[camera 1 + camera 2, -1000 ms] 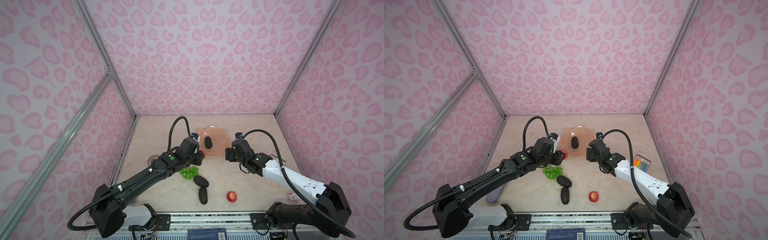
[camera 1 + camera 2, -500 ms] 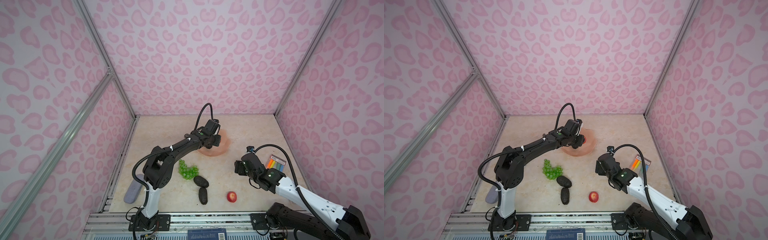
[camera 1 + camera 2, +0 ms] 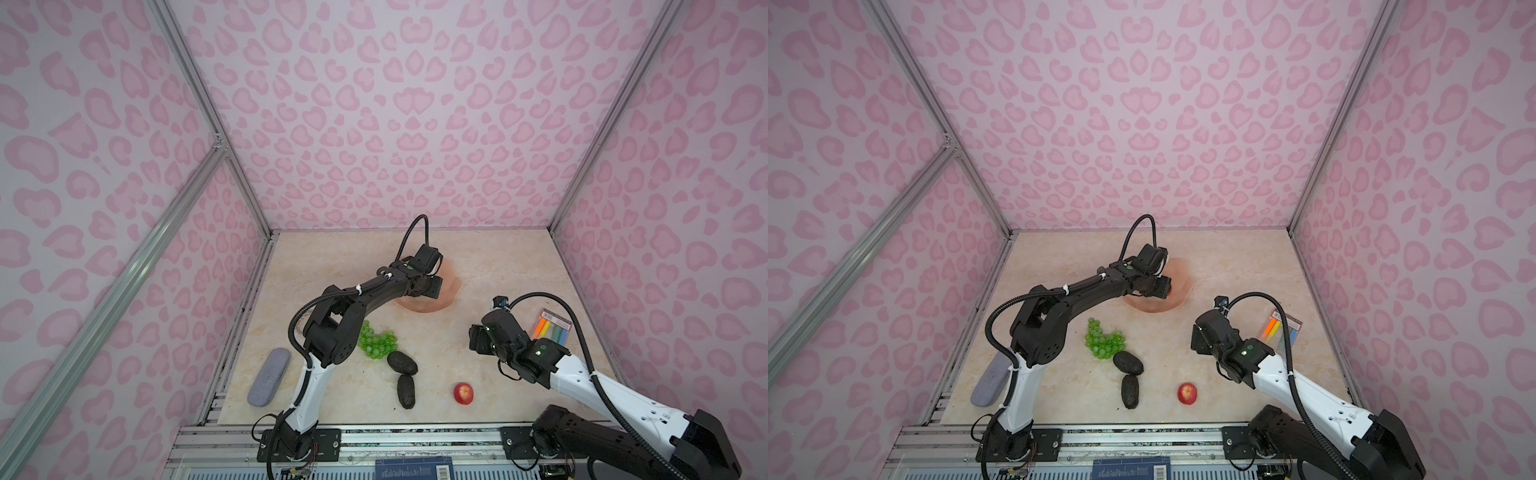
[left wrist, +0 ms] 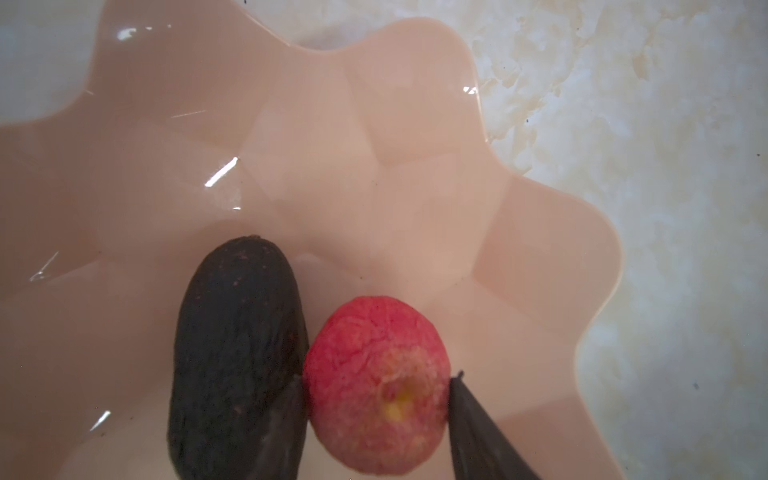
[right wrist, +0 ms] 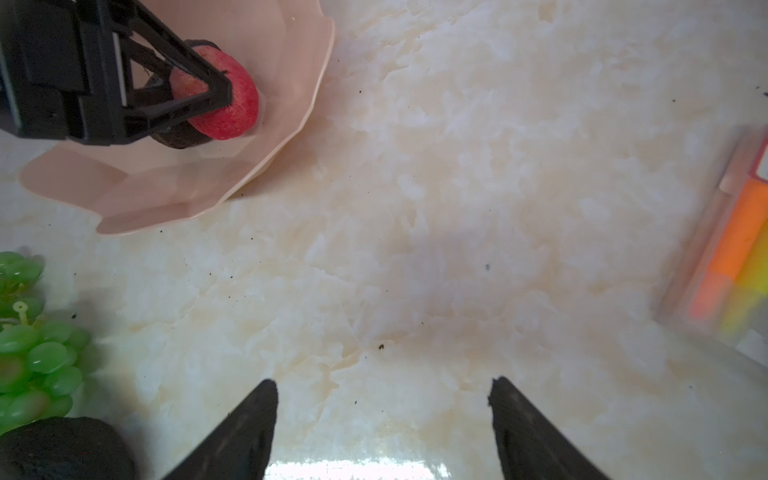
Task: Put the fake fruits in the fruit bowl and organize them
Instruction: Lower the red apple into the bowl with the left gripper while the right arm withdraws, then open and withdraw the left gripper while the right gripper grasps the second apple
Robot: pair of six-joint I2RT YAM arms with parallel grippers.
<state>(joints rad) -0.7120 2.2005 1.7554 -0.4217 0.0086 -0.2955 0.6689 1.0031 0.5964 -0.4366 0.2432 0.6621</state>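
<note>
**Table** (image 3: pixel 498 257): pale marbled top; bears every item below.

**Left gripper** (image 4: pixel 374 388): reaches into the bowl. Jaws narrow, one finger on each side of the bowl peach. Whether they press it or stand just clear cannot be told.

**Right gripper** (image 5: pixel 382 388): hangs over bare table, right of centre. Jaws wide, nothing between them.

**Bowl** (image 3: pixel 449 291): peach-pink, scalloped rim, at back centre of the table. Holds one avocado and one peach.

**Pad** (image 3: pixel 269 376): grey-blue oblong at the left edge, outside the bowl.

**Grapes** (image 3: pixel 376 343): green bunch on the table, left of centre, by the left arm's elbow.

**Tab pack** (image 3: pixel 550 328): coloured strips in clear wrap at the right edge.

**Bowl avocado** (image 4: pixel 237 332): dark, lies in the bowl just beside the bowl peach.

**Far avocado** (image 3: pixel 402 362): on the table, just beside the grapes.

**Near avocado** (image 3: pixel 406 390): on the table, end-on to the far avocado, almost touching.

**Bowl peach** (image 4: pixel 374 374): red, inside the bowl, between the left fingers.

**Loose peach** (image 3: pixel 464 393): on the table near the front, right of the near avocado, apart from it.
</note>
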